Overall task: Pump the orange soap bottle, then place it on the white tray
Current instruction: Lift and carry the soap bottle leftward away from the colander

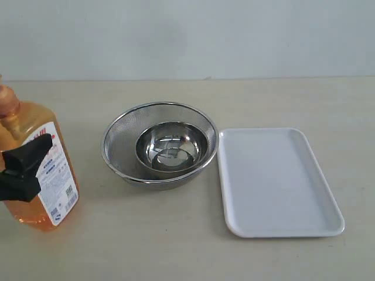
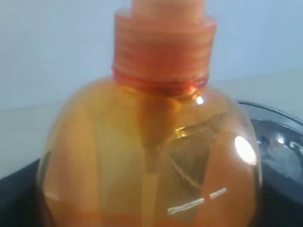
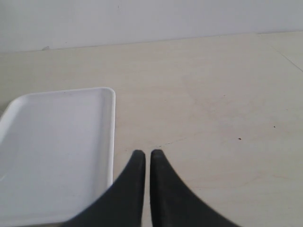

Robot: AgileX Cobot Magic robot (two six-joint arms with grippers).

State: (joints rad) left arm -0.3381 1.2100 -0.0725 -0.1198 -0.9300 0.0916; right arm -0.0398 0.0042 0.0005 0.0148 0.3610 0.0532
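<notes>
The orange soap bottle (image 1: pixel 41 175) is held up off the table at the far left of the exterior view, leaning slightly, its white-and-red label facing the bowl. My left gripper (image 1: pixel 26 167) is shut on its body, one black finger across the label. The left wrist view is filled by the bottle (image 2: pixel 151 156) and its orange collar (image 2: pixel 163 52); the pump head is cut off at the frame edge. The white tray (image 1: pixel 275 181) lies flat on the right, with nothing in it. My right gripper (image 3: pixel 147 154) is shut on nothing, well above the table. It does not show in the exterior view.
A round steel mesh bowl (image 1: pixel 159 143) with a smaller steel bowl (image 1: pixel 171 146) inside sits between the bottle and the tray, touching the tray's left edge. Its rim (image 2: pixel 277 137) shows behind the bottle. Pale tabletop surrounds everything; a white wall is at the back.
</notes>
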